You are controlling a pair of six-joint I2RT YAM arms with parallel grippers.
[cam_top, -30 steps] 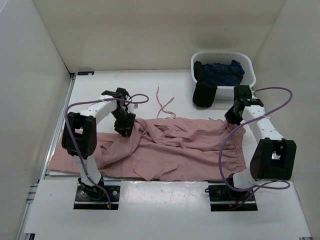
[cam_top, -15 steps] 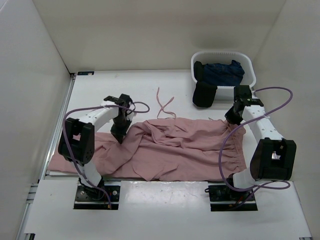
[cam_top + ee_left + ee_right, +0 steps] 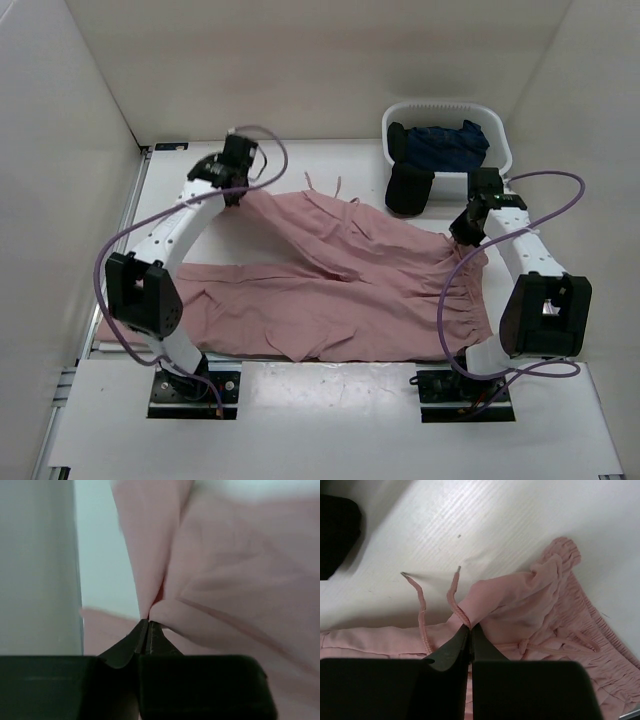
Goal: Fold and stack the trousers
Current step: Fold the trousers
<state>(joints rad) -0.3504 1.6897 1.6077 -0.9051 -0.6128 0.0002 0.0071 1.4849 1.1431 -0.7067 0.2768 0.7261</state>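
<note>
Where the bench (image 3: pixel 290 160) meets the arm bases, the trousers (image 3: pixel 340 300) lie spread across its near half, one leg flat toward the left and the gathered waist at the right. The right tool (image 3: pixel 463 238) is pinched tight on a fold of pink fabric at the waist, the drawstrings (image 3: pixel 422 612) just beside its tips. Farther back, the left tool (image 3: pixel 236 190) clamps the other leg's cloth and holds it raised at the far left. At the far right, a white basket (image 3: pixel 445 105) holds dark garments (image 3: pixel 445 145).
</note>
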